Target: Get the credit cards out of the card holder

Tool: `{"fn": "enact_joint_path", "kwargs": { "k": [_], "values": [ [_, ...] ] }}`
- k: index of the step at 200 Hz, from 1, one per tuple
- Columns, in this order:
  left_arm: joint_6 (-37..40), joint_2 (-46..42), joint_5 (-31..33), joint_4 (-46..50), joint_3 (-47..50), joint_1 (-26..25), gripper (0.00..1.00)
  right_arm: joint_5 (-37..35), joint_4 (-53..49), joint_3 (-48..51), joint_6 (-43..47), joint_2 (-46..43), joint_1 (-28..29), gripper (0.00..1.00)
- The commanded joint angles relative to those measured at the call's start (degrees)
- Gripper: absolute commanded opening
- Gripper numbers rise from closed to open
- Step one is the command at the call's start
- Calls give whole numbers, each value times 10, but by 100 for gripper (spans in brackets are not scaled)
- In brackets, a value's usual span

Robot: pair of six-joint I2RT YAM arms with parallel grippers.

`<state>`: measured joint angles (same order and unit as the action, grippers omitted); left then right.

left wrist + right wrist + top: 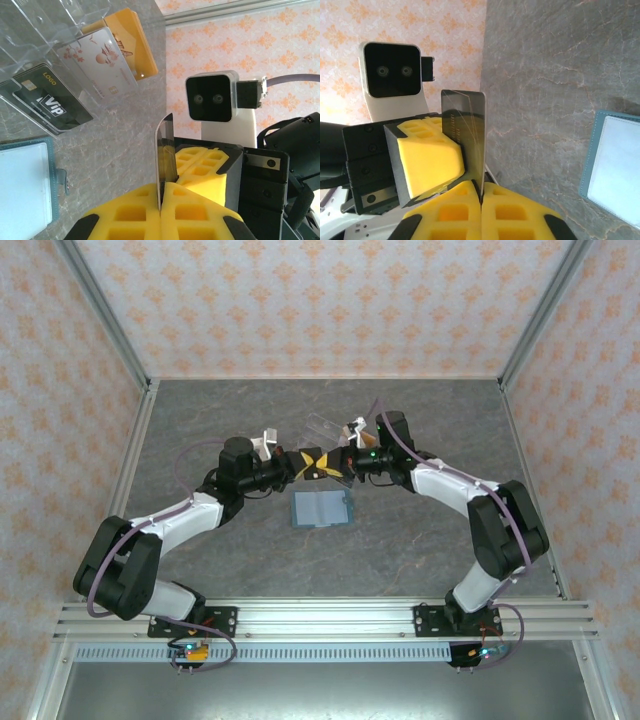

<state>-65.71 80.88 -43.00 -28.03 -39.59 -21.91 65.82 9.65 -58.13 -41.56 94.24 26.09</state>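
Observation:
The teal card holder (322,508) lies open and flat on the table, below where the two grippers meet; it also shows in the left wrist view (25,190) and the right wrist view (615,165). A dark credit card (320,462) hangs edge-up above the table between both grippers. My left gripper (162,192) is shut on one edge of the card (165,145). My right gripper (481,192) is shut on the card's (465,120) opposite edge. Each gripper's yellow fingers (205,160) (427,155) face the other's camera.
A clear acrylic tiered stand (325,430) sits just behind the grippers, holding a black VIP card (50,100), a white card (100,60) and an orange card (130,45). Patterned walls enclose the grey stone-look table (430,550).

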Motion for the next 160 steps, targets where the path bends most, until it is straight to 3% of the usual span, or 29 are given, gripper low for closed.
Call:
{"fn": "enact_joint_path", "kwargs": {
  "k": [1, 18, 51, 72, 94, 124, 160],
  "values": [
    [13, -1, 21, 31, -12, 3, 29, -39, -101, -44, 94, -6, 1, 0],
    [23, -7, 54, 94, -14, 9, 61, -111, -229, -85, 198, -11, 1, 0],
    [75, -27, 141, 252, -33, 15, 85, -254, -365, -154, 346, -1, 2, 0],
    [106, -40, 181, 326, -46, 19, 93, -329, -406, -185, 432, 9, 1, 0],
    [125, -59, 234, 387, -51, 24, 100, -358, -439, -210, 538, 20, 5, 0],
    [144, -71, 275, 441, -60, 33, 100, -388, -489, -252, 648, 43, 19, 0],
    [150, -68, 287, 475, -65, 40, 100, -430, -523, -298, 708, 88, 40, 0]
  ]
}}
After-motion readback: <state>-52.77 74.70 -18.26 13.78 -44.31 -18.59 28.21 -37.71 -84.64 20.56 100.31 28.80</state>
